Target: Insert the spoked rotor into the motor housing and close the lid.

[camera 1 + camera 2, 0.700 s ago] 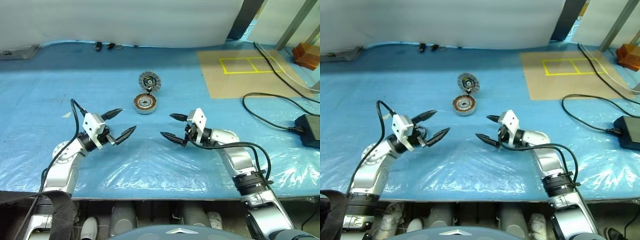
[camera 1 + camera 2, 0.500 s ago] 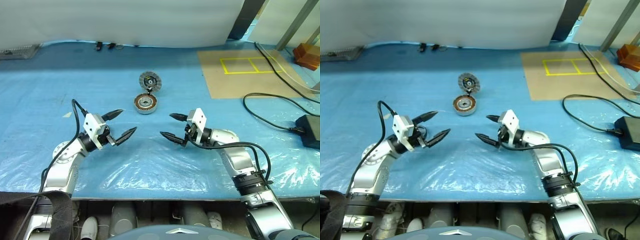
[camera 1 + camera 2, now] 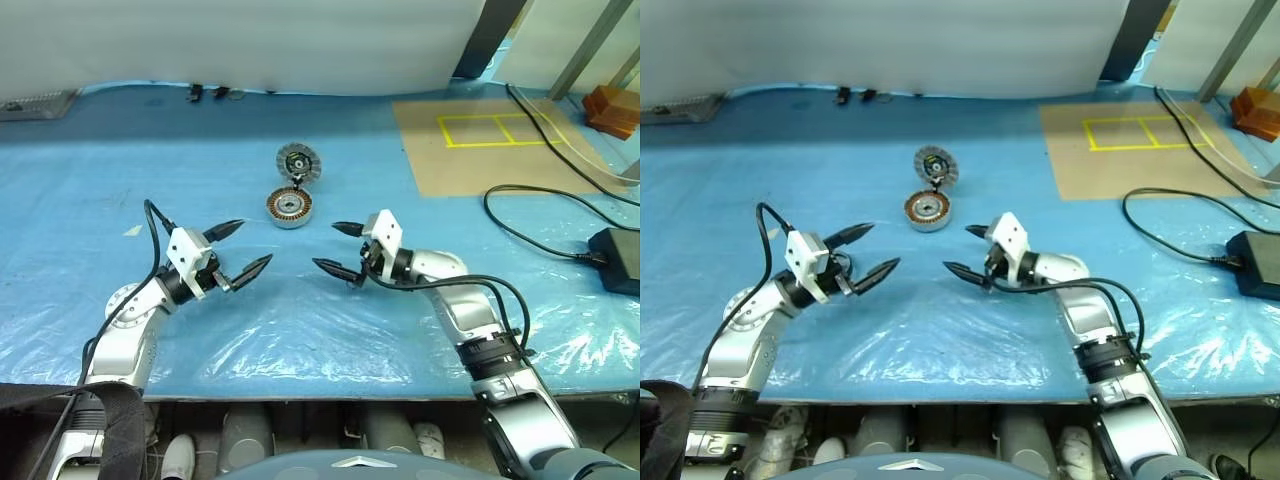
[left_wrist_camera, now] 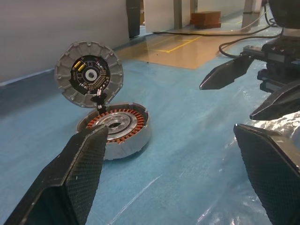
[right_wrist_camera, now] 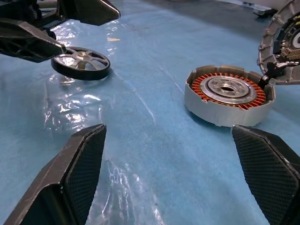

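The motor housing (image 3: 291,206), a short silver cup ringed with copper windings, sits on the blue sheet beyond both grippers. Its round ribbed lid (image 3: 297,161) stands open, hinged at the far side. In the right wrist view the spoked rotor (image 5: 80,62), a dark-rimmed wheel with silver spokes, lies flat on the sheet just under my left gripper's fingers. My left gripper (image 3: 255,241) is open and empty, near-left of the housing. My right gripper (image 3: 325,245) is open and empty too, near-right of the housing and facing the left one.
A tan board (image 3: 490,145) with yellow tape lies at the far right. Black cables (image 3: 545,225) and a black power brick (image 3: 618,258) lie on the right. The wrinkled plastic sheet (image 3: 300,330) covers the table up to its near edge.
My right gripper has shifted a little to the left and farther away, nearer the housing. The left arm has stayed put.
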Robot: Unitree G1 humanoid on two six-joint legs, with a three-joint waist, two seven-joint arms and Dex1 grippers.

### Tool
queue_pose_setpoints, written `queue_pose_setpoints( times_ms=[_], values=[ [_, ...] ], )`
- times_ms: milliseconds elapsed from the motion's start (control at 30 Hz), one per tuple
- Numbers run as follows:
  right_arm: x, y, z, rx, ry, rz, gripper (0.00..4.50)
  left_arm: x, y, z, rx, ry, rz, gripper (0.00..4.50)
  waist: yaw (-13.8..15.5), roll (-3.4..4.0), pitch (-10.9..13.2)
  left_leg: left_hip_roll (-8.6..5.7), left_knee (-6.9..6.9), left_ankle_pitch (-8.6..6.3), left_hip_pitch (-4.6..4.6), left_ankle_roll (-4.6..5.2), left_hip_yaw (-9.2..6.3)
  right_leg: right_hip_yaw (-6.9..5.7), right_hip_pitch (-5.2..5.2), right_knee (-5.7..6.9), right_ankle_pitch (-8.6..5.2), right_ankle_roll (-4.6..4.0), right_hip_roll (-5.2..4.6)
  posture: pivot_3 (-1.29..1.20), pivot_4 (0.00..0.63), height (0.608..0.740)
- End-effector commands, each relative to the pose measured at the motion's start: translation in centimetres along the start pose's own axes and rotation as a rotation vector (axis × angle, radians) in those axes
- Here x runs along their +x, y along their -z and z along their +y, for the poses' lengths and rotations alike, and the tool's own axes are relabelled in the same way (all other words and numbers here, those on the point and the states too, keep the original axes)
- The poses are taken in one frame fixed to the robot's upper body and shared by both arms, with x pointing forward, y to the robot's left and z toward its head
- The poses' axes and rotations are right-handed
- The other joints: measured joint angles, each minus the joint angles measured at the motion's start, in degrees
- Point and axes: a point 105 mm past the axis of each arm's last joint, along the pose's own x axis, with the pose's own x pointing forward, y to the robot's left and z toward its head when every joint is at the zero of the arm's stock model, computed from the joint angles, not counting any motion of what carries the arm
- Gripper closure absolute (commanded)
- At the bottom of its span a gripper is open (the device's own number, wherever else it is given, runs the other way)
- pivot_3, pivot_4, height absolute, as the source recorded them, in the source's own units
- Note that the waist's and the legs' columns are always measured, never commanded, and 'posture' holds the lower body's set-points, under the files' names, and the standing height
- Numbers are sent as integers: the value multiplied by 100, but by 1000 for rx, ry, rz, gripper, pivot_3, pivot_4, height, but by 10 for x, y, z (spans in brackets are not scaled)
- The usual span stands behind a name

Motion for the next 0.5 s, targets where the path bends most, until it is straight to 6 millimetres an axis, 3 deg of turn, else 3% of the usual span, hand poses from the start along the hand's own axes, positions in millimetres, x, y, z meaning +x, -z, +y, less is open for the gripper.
queue_pose_setpoints(
  times_ms=[33,267,500],
  values=[
    [17,-9,-7,-60,-10,14,39,-4,-5,0,34,-34,-13,0,10,0,0,0,0,0,0,-1,0,0,0,0,0,0,0,0,150,740],
    [56,-12,-33,-155,6,159,39,-14,-1,-6,23,-107,-3,0,4,0,0,3,0,-1,1,-3,2,1,-1,2,0,-8,0,0,150,740],
    [76,-23,-46,-224,20,199,39,-24,1,-13,11,-167,4,0,9,0,0,6,0,-2,-2,-2,5,0,-2,4,-2,-12,0,0,150,740]
  ],
)
